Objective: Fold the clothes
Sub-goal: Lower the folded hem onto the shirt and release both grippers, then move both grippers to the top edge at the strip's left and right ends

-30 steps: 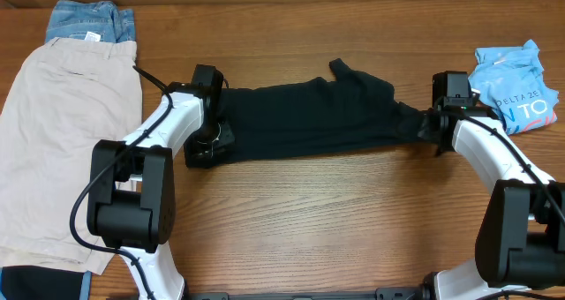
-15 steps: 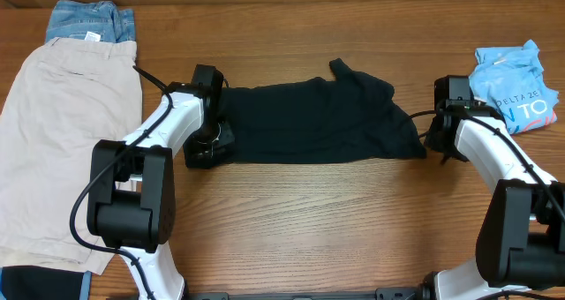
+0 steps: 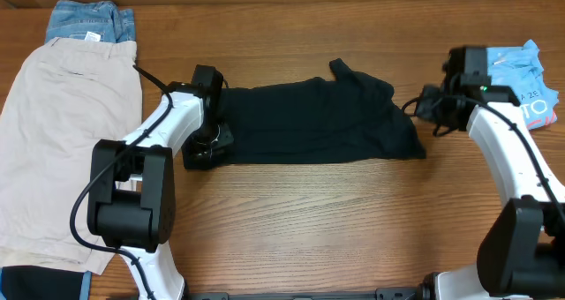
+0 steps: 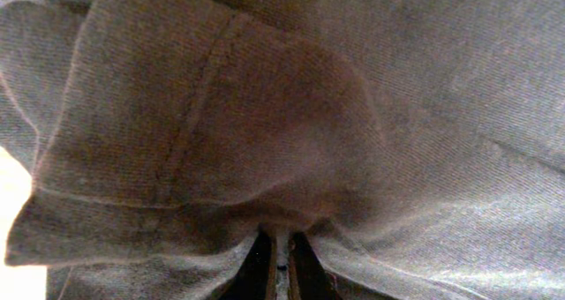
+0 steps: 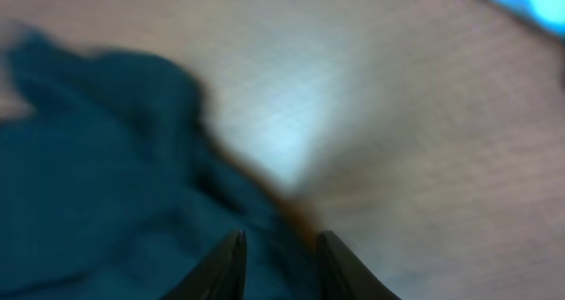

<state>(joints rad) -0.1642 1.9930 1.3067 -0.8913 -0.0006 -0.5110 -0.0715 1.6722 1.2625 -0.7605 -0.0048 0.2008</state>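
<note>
two ends of the black t-shirt (image 3: 309, 123): left pincer (image 4: 281, 260) clenched on cloth, right pincer (image 5: 278, 251) parted alongside.

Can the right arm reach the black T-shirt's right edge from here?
Probably yes. The right end effector sits just off the right edge of the black T-shirt, jaws apart and empty, with only bare table between them.

T-shirt (image 3: 318, 119) central; shorts (image 3: 71, 132) far left, overlapping denim (image 3: 88, 22) behind; printed tee (image 3: 534, 71) far right

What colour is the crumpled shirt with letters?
The crumpled tee is light blue with white letters; best seen overhead.
</note>
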